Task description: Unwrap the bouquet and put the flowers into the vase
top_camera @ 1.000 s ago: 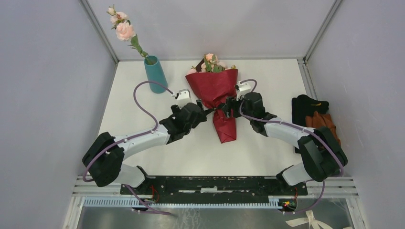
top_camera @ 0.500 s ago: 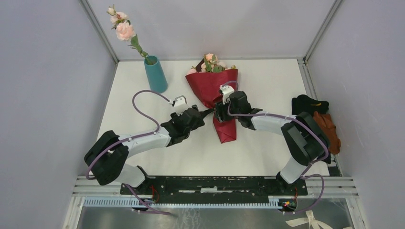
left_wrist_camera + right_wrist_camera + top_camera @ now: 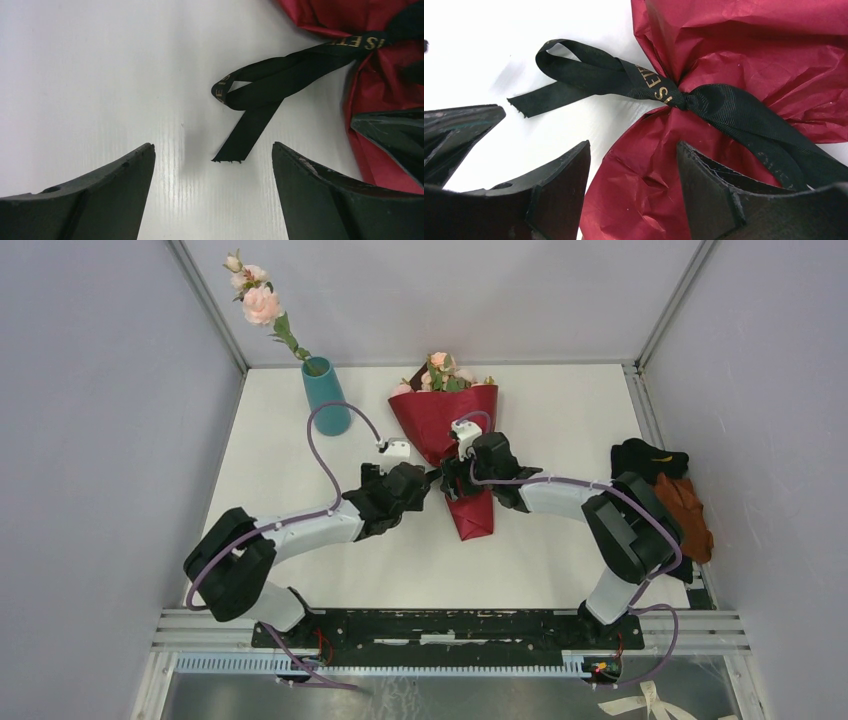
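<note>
vase [image 3: 327, 397]: teal, upright at the far left of the table [image 3: 560, 420], well apart from the bouquet; one rose stem [image 3: 260, 305] stands in it, leaning up and to the left.
left gripper [image 3: 212, 150]: low over the table just left of the bouquet's waist, jaws spread wide and holding nothing. The ribbon's frayed loose end lies on the table between its fingers [image 3: 115, 185], touching neither.
ribbon [image 3: 604, 72]: black with gold lettering, knotted round the bouquet's narrow waist; a loop and a tail trail out to the left on the table.
bouquet [image 3: 445, 425]: lying mid-table in maroon paper, wide end away from the arms, knot tied. The roses [image 3: 440, 372] show at the far, open end.
right gripper [image 3: 632, 150]: at the waist from the right, just beside the left gripper. Its jaws are apart over the crumpled paper just below the knot, gripping nothing; whether the pads touch the paper I cannot tell.
cloth [image 3: 665, 490]: black-and-orange pile at the right edge, well apart.
</note>
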You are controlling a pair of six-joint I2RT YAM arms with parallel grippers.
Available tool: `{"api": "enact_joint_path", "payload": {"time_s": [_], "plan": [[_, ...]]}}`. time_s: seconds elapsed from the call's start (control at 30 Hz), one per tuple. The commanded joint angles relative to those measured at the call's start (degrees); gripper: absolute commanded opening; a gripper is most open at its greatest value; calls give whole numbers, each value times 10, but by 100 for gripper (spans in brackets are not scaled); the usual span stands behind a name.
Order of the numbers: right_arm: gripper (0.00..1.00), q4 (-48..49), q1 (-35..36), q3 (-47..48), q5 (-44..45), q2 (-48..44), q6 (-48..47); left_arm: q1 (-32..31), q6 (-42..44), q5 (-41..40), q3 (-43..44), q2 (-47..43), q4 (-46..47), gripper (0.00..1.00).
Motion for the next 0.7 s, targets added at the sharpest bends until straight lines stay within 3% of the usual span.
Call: {"api": "enact_joint_path", "payload": {"time_s": [0.0, 0.07, 0.2, 0.27, 0.67], "plan": [[70, 16, -1, 24, -6, -1, -9, 9, 143, 36, 44, -16, -10, 93], [70, 15, 0, 24, -7, -6, -11, 15, 163, 53, 55, -3, -24, 92], [71, 7, 0, 20, 3, -21, -18, 32, 189, 159, 47, -2, -11, 90], [71, 7, 0, 15, 10, -28, -20, 35, 196, 179, 43, 7, -7, 84], [71, -3, -1, 11, 19, -51, -31, 50, 212, 203, 50, 92, 10, 85]]}}
